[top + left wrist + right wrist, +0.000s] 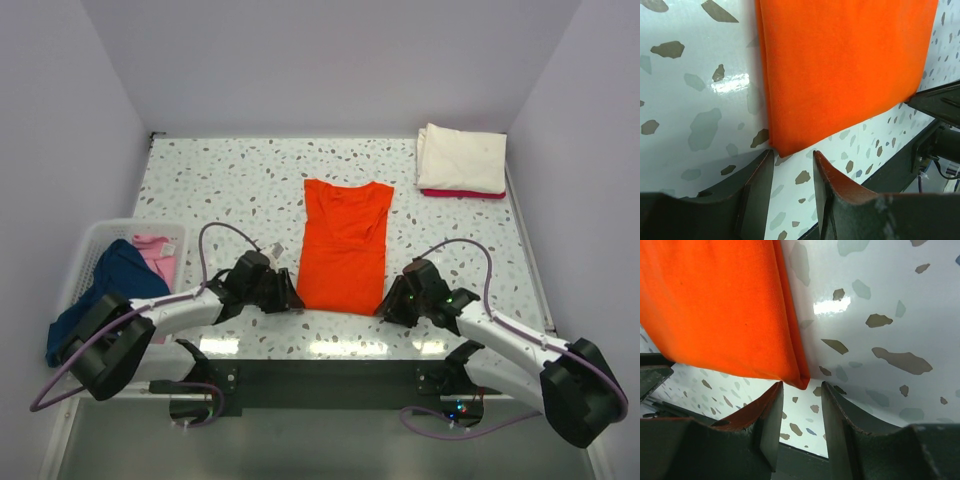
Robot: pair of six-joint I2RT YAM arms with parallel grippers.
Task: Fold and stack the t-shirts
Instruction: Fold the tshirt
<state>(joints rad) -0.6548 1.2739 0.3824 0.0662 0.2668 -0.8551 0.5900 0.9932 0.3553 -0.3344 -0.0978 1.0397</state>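
L gripper (792, 152) & R gripper (801, 385), jaws ajar and empty, at near corners of bright orange cloth t-shirt (343, 245); next, prob.: pinch both, fold away.

Pale lilac walls (330, 60); speckled terrazzo tabletop (230, 180); glare along near edge

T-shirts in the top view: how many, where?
5. Orange t-shirt lies flat at centre; cream-white t-shirt is folded on a red t-shirt at the far right corner; navy blue t-shirt and pink t-shirt are in the basket. More may be hidden in basket or stack.
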